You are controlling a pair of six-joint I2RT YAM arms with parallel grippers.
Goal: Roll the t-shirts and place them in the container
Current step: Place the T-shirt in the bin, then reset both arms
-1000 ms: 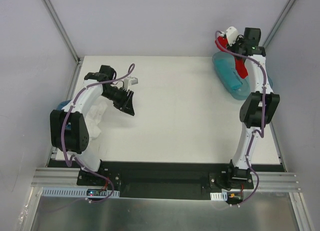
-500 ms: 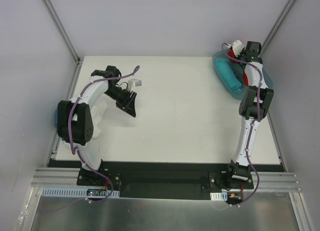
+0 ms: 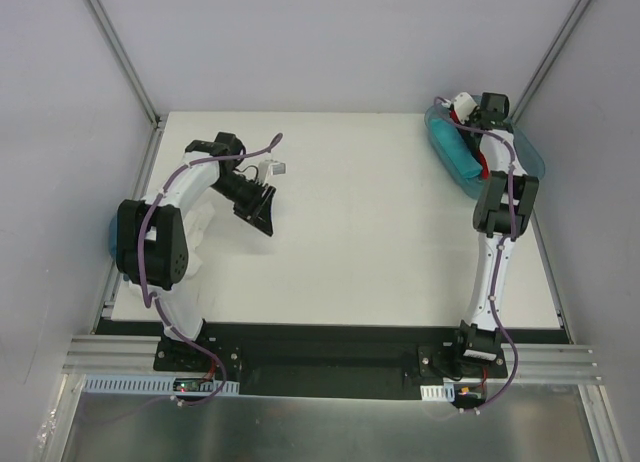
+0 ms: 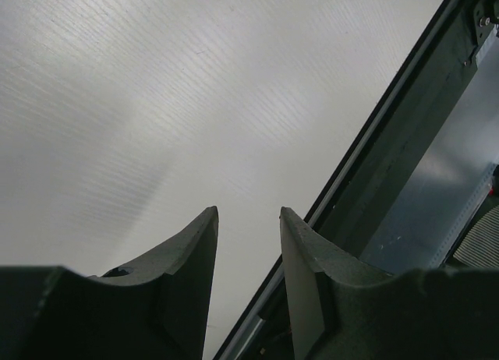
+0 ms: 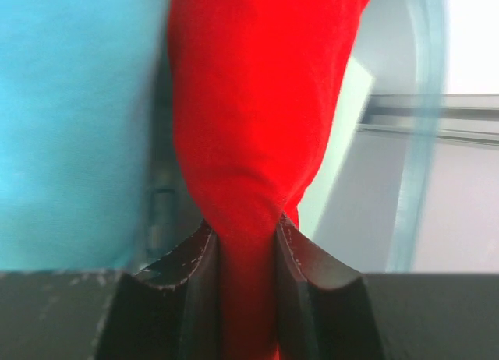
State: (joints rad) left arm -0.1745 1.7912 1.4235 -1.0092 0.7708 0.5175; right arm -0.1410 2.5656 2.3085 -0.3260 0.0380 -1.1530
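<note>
At the upper right of the overhead view, the right arm [image 3: 495, 242] is stretched to the translucent teal tub [image 3: 532, 160], which is set at the far right corner of the worktop [image 3: 380, 232]. In that arm's wrist view, the right hand [image 5: 247, 247] is seen clamped on the red t-shirt [image 5: 257, 118]. A bunched fold of the cloth is pinched between the two dark fingers [image 5: 191, 278] at the bottom centre of the frame, and the rest of it is spread up to the top edge. The left side of that frame is filled by the turquoise t-shirt [image 5: 70, 126], just beside the red one, and the tub's clear wall is shown at the right. From above, the turquoise cloth is seen lying inside the tub.

At the left of the overhead view, the left hand [image 3: 262, 220] is held over bare worktop, well apart from the tub. Its fingers [image 4: 183, 259] are parted by a narrow gap, and nothing is held between them. A dark rail [image 4: 405, 142] along the worktop's edge is shown at the right of its wrist frame. A white t-shirt [image 3: 203, 224] is bunched at the left edge of the worktop, partly hidden by the left arm [image 3: 175, 192].
</note>
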